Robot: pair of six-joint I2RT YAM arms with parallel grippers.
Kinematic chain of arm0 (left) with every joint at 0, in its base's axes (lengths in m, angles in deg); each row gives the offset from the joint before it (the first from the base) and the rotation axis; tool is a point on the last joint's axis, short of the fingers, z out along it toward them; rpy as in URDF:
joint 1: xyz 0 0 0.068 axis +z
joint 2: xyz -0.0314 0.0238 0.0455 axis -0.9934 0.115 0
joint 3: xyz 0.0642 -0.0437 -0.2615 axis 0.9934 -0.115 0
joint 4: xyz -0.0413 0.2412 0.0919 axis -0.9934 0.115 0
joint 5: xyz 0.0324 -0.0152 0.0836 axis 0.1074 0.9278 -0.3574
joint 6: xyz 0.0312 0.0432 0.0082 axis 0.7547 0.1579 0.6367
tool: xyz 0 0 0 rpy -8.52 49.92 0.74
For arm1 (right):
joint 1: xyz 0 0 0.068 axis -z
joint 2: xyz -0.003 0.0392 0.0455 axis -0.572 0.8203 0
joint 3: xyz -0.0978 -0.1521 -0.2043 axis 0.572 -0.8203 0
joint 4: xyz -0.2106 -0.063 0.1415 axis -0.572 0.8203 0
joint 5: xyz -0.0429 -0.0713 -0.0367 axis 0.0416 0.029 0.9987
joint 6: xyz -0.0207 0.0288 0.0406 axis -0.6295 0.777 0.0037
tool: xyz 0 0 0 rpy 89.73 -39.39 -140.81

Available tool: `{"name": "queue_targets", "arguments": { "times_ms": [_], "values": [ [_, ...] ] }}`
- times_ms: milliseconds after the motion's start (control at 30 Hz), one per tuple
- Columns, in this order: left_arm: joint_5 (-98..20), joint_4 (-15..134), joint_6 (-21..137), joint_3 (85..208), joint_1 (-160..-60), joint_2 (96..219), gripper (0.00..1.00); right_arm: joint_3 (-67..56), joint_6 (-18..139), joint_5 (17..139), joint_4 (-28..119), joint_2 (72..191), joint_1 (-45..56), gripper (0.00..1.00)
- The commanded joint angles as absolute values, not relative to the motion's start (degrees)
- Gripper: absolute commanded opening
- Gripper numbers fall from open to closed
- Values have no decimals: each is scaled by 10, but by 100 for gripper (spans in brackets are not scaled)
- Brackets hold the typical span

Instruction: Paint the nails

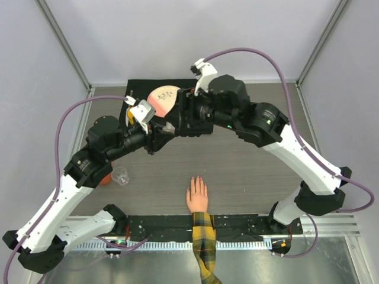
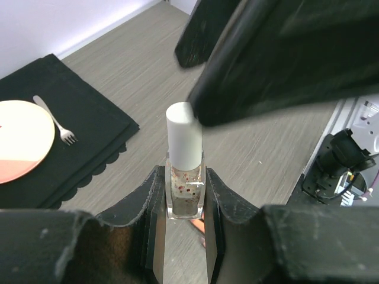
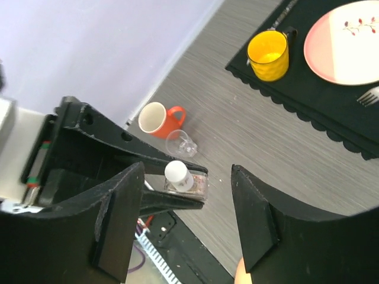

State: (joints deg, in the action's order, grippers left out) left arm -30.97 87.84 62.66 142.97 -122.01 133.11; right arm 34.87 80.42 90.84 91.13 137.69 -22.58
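Bottle [image 2: 185, 200] pinched in the left gripper [image 2: 185, 176], right gripper [image 3: 188, 171] spread over its cap [image 2: 184, 136].

On the grey table [image 1: 249, 171]: both arms bent inward, meeting above its middle. At the far side, a black placemat [image 1: 136, 86] carrying a pink-and-white plate [image 1: 163, 99], a fork [image 2: 56, 121] and a yellow mug [image 3: 268, 54]. At the near edge, between the arm bases, a yellow-and-black plaid sleeve [image 1: 203, 236] ending in a flesh-coloured hand [image 1: 197, 198], lying flat, fingers pointing away. By the left arm, an orange mug [image 3: 157, 119] just beside a clear glass [image 3: 180, 143]. Left jaws pressed on the glass sides of the small bottle, held upright, speckled liquid inside. Right fingers wide apart, one either side of the white cap, not closed on it. The nails [image 1: 195, 179], tiny and pinkish, tipping that hand's fingers, well apart from the bottle.
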Motion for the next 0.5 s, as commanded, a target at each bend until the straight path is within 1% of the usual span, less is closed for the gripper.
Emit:
{"name": "queue_targets", "arguments": {
  "times_ms": [0,33,133,167,233,267,367,400,433,467],
  "values": [
    [-330,836,635,1433,-1222,1333,0,404,786,972,956,1409,-251,64],
    [-329,835,634,1433,-1221,1334,0,408,783,973,958,1414,-252,62],
    [-325,832,631,1431,-1222,1333,0,414,782,969,960,1426,-255,59],
    [-324,831,630,1430,-1222,1333,0,415,781,968,961,1430,-257,55],
    [-323,832,627,1431,-1221,1332,0,415,779,961,961,1432,-258,45],
    [-321,832,626,1431,-1222,1332,0,413,779,959,961,1432,-258,36],
    [-298,828,622,1431,-1222,1329,0,392,773,940,958,1422,-258,21],
    [-281,829,623,1433,-1222,1328,0,383,754,930,947,1412,-258,11],
    [-224,834,625,1438,-1222,1329,0,360,739,899,940,1403,-258,4],
    [-190,838,626,1442,-1222,1329,0,345,722,873,922,1394,-257,1]
  ]
}}
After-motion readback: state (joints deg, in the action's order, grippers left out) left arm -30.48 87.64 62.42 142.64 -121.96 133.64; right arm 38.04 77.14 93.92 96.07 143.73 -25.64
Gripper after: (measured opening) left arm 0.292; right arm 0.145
